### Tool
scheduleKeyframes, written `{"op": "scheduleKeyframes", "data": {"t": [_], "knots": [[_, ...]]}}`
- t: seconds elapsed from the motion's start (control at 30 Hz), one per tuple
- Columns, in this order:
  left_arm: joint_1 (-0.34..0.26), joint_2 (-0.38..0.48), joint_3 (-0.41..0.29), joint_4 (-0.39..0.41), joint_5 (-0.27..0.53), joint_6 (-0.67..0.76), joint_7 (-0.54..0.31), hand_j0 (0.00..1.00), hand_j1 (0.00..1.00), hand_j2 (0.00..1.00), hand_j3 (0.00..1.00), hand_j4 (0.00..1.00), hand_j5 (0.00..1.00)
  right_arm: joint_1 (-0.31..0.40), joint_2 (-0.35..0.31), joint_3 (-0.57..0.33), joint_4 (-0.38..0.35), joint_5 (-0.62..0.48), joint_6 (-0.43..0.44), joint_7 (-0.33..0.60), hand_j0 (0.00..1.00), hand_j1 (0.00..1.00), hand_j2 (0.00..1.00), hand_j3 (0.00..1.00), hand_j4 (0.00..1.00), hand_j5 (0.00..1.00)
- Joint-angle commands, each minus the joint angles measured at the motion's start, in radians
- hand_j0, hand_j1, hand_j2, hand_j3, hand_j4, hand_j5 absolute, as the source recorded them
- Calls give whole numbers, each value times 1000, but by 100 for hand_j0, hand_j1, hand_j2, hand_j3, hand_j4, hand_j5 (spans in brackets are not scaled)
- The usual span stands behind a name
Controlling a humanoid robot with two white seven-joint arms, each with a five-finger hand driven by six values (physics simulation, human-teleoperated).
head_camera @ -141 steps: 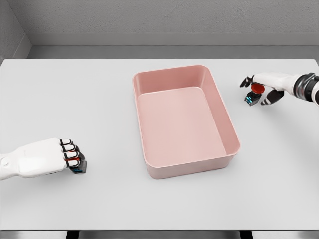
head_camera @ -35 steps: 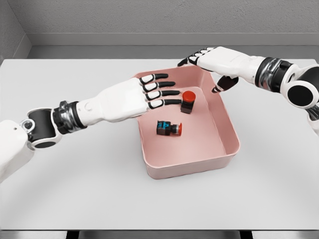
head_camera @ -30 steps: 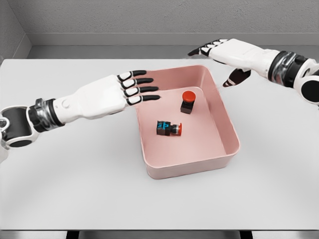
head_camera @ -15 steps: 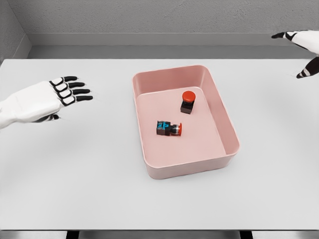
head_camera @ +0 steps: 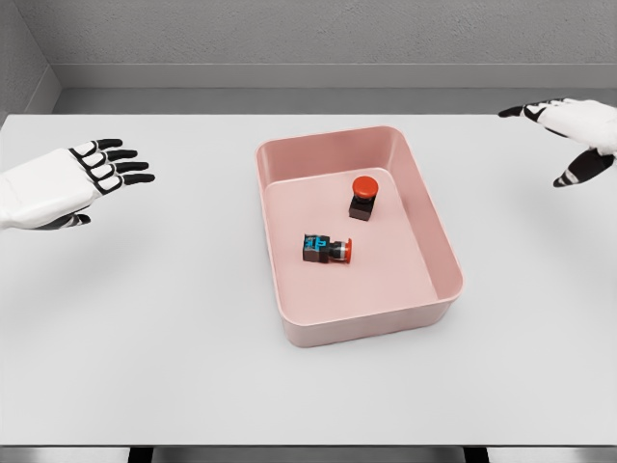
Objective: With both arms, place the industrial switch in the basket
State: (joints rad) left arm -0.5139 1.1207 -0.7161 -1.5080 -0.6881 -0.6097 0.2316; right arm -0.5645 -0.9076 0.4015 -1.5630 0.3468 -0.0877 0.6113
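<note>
a wide white table (head_camera: 145, 367) fills most of the view, with a grey wall behind its far edge. near the middle of it sits the pink basket (head_camera: 436, 234), a rectangular tray with rounded corners and raised walls, turned slightly so its long sides run a little off the table's edges.

the left hand (head_camera: 60, 185) shows at the left edge, above the table and well apart from the basket. its fingers (head_camera: 114, 166) are stretched out and spread, pointing toward the right, with dark tips showing, and it holds nothing. the right hand (head_camera: 567, 130) comes in at the upper right corner, also well clear of the basket. its fingers are extended and relaxed, the thumb hanging lower than the rest, and it too is empty.

two industrial switches lie inside the basket on its floor. the upright switch (head_camera: 363, 197) stands in the far half, nearer the right wall, its round red button on top of a dark body. the tipped switch (head_camera: 326, 249) lies on its side near the middle of the floor, its dark body marked with blue toward the left and its red button facing right. the two are near each other but not touching, and neither touches a wall.
</note>
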Motion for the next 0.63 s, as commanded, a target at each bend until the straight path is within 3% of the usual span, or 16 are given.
{"op": "scheduleKeyframes", "data": {"t": [0.0, 0.6], "knots": [[0, 1, 1, 0, 5, -1, 0, 100, 100, 100, 100, 100, 100, 0, 4, 19, -11, 0, -1, 0, 100, 100, 100, 100, 100, 100], [0, 1, 1, 0, 5, -1, 0, 100, 100, 100, 100, 100, 100, 2, 4, 39, -37, -3, 5, 0, 100, 100, 100, 100, 100, 100]]}}
